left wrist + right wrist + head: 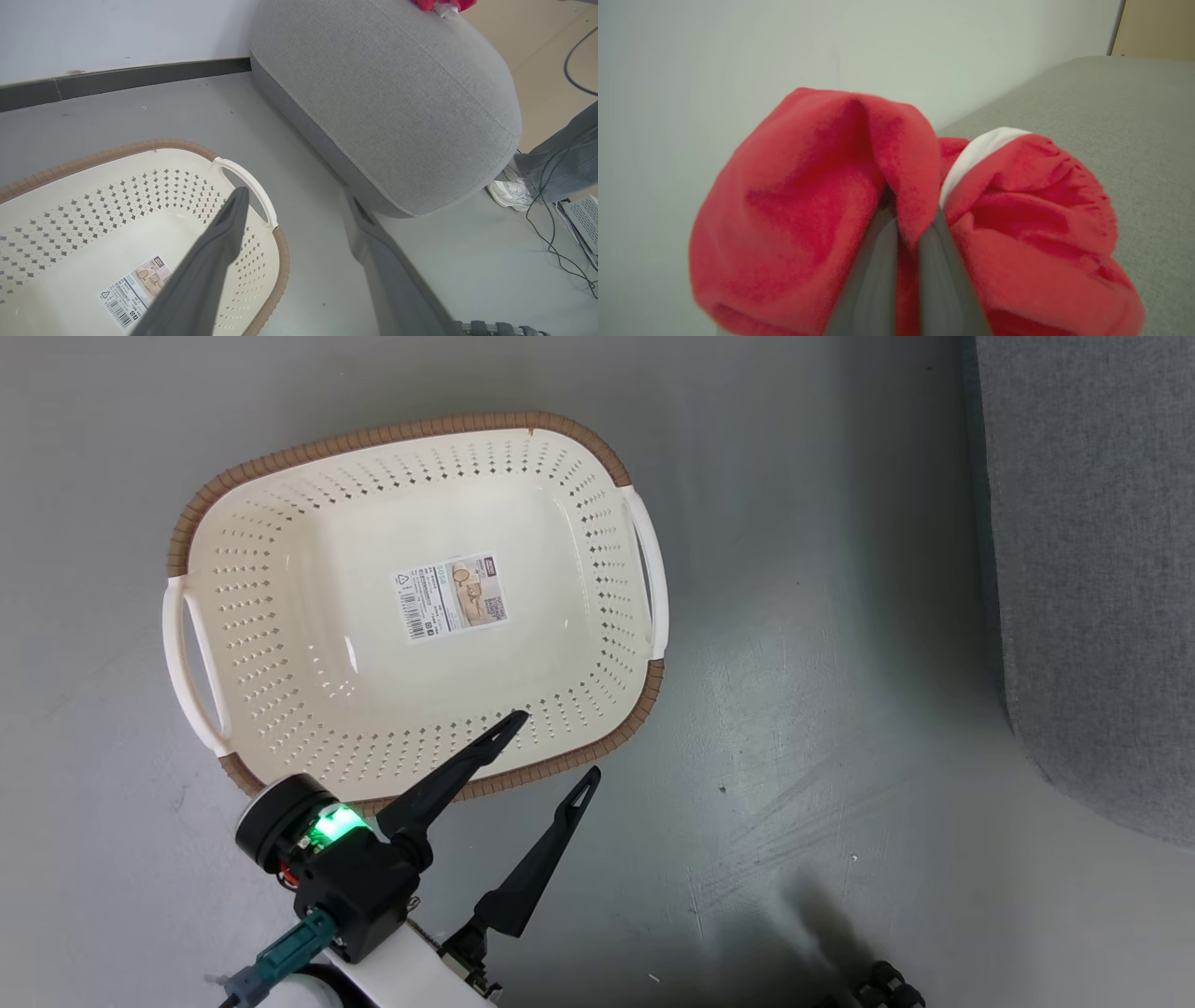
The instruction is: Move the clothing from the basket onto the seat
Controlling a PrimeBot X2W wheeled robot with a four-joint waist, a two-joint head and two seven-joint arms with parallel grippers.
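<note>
Red clothing (1017,224) was pinched in the clenched right claw (908,233), bunched over the grey seat (1134,140). Meanwhile the left claw (554,747) hung released above the near rim of the cream basket (280,569), which stood on the floor (840,663) near the seat, a label (451,597) on its bottom.

cream oval basket (252,616) with a brown rim sits upright, upper left of the head view, its label (450,597) showing. red clothing (808,186) with a white band bunches mid-frame beside the grey seat (1134,140).
</note>
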